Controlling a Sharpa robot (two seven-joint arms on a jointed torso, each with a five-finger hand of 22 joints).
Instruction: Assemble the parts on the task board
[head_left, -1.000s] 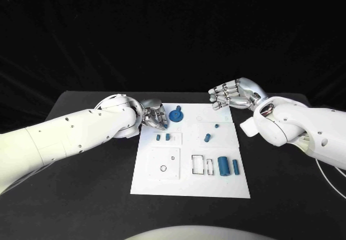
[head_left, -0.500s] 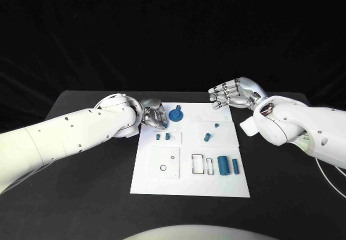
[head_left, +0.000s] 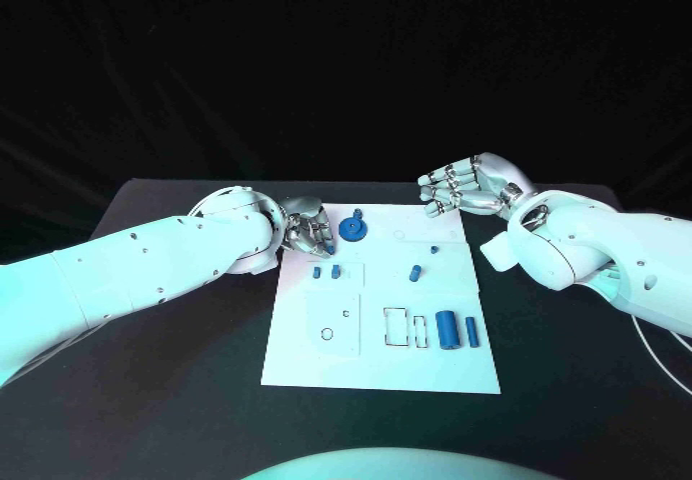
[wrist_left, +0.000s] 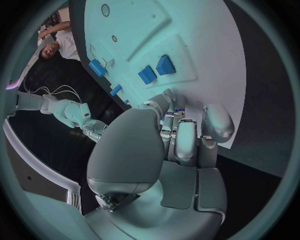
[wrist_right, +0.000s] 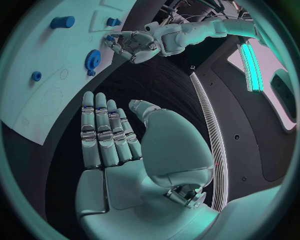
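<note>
- Task board (head_left: 382, 370): white plate, centre of the head view, flat on the black table (head_left: 173, 400); long side running away from the camera.
- Blue gear (head_left: 353, 231): upper left corner of the board, just beside the left hand's fingertips; contact cannot be told.
- Pair of small blue blocks (head_left: 326, 271): left part of the board, below the gear, side by side in a shallow recess.
- Small blue pegs (head_left: 415, 272): upper middle of the board, right of the block pair.
- Two blue cylinders (head_left: 456, 330): lower right of the board, lying side by side, beside the narrow rectangular outlines.
- Left hand (head_left: 306, 232): upper left of the board, at its edge; fingers curled in over the board surface; a small blue piece at the fingertips; whether clamped on anything cannot be told.
- Right hand (head_left: 469, 187): upper right of the frame, beyond the board's far right corner; fingers straight and close together, thumb apart, palm bare, holding nothing.
</note>
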